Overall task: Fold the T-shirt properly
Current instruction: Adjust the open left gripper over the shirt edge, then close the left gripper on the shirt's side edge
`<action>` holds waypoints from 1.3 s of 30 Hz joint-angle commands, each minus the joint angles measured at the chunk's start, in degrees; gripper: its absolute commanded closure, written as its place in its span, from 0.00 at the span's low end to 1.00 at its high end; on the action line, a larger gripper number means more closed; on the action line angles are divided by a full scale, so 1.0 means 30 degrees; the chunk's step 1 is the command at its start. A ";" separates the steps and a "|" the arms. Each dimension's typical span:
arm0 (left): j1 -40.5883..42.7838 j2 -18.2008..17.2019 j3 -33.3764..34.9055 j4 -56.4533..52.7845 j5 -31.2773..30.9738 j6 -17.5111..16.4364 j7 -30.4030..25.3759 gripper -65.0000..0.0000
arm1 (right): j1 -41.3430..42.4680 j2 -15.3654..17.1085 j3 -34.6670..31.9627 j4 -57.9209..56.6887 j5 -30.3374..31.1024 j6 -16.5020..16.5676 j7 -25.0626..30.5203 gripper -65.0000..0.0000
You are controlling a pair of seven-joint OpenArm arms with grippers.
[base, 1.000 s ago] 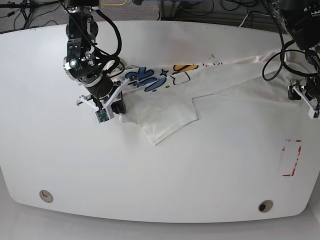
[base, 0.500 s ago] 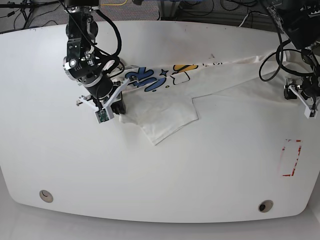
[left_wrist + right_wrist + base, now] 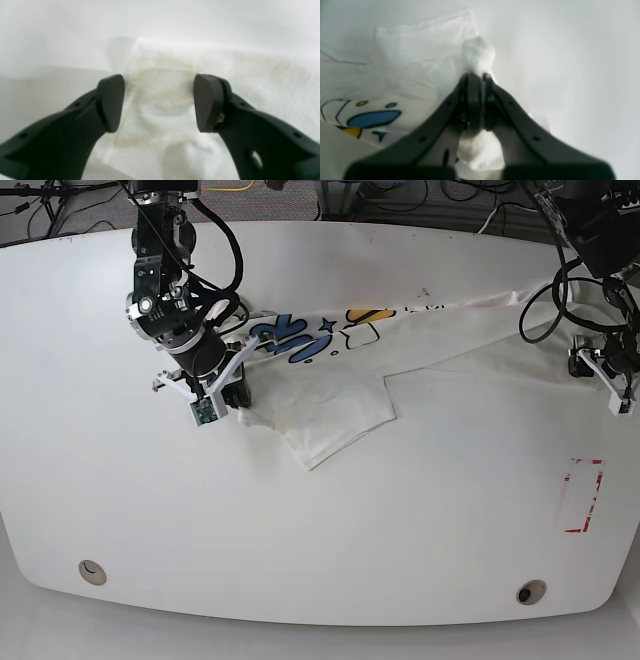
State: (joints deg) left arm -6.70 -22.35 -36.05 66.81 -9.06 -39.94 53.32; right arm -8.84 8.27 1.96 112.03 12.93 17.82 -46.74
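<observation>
Lying crumpled across the far half of the white table [image 3: 320, 530], the T-shirt [image 3: 450, 350] stretched from the robot's right side to its left, printed face partly showing near the right end. Blue bubble letters, a small star and a yellow patch visible along the far edge of the T-shirt, just beside the right gripper [image 3: 236, 392]. One folded flap of the T-shirt pointing toward the near table edge, ending in a corner roughly below the print.

Right gripper [image 3: 477, 75] at the T-shirt's print end, jaws pressed together and pinching a bunched white tuft of the T-shirt [image 3: 415, 75]; tuft poking out past the fingertips in the right wrist view, more cloth hanging under the jaws. Blue and yellow print seen left of the fingers there.

Left gripper [image 3: 610, 375] at the T-shirt's opposite end, beside the table's edge. Jaws spread wide in the left wrist view, left gripper [image 3: 158, 102] over a wrinkled, slightly stained patch of the T-shirt [image 3: 160, 90], nothing between the pads [image 3: 207, 102]. Cannot tell whether the fingertips touch the cloth.

Red-outlined marking [image 3: 583, 495] on the table, well apart from the T-shirt, toward the near edge on the left gripper's side.
</observation>
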 commanded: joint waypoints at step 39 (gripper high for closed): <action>0.0027 -0.0327 0.1485 0.1331 -0.0258 -0.0019 -0.0168 0.90 | 0.0121 0.0122 0.0252 0.0519 0.0156 -0.0027 0.0472 0.99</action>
State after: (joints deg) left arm -5.89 -22.09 -31.24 68.93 -9.80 -39.97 53.12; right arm -9.13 8.27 2.33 112.12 12.95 17.63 -46.74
